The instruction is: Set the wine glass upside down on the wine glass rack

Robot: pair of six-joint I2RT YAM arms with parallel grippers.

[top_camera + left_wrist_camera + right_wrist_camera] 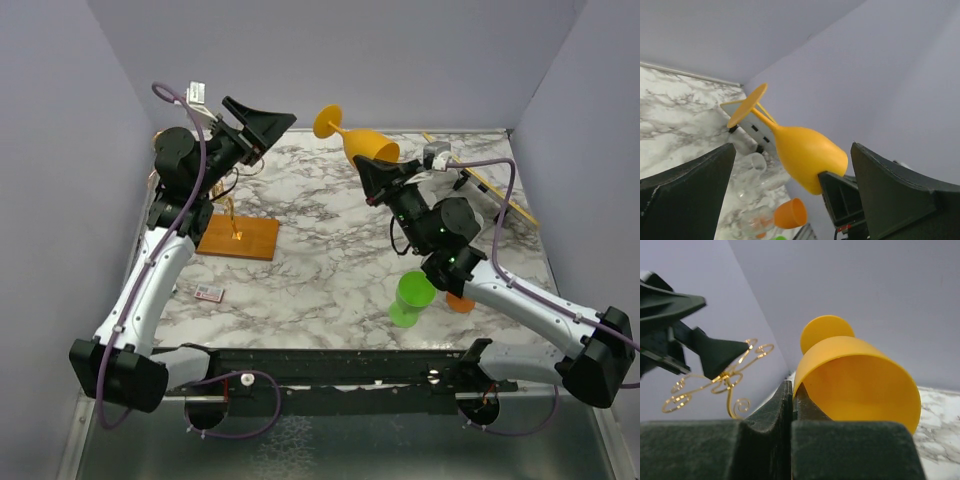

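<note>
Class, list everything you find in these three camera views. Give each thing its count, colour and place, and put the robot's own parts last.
wine glass: one, yellow-orange, held tilted in the air over the far side of the table
wine glass rack: one, gold wire on an orange-brown wooden base, left side
green cup: one, green, near edge beside the right arm
orange cup: one, orange, right of the green cup, partly hidden by the arm
tag: one, mostly white, near left
stick: one, yellow, far right
table: one, grey-white marble pattern
left hand: one, black, open, raised at far left
right hand: one, black, shut on the wine glass's rim
</note>
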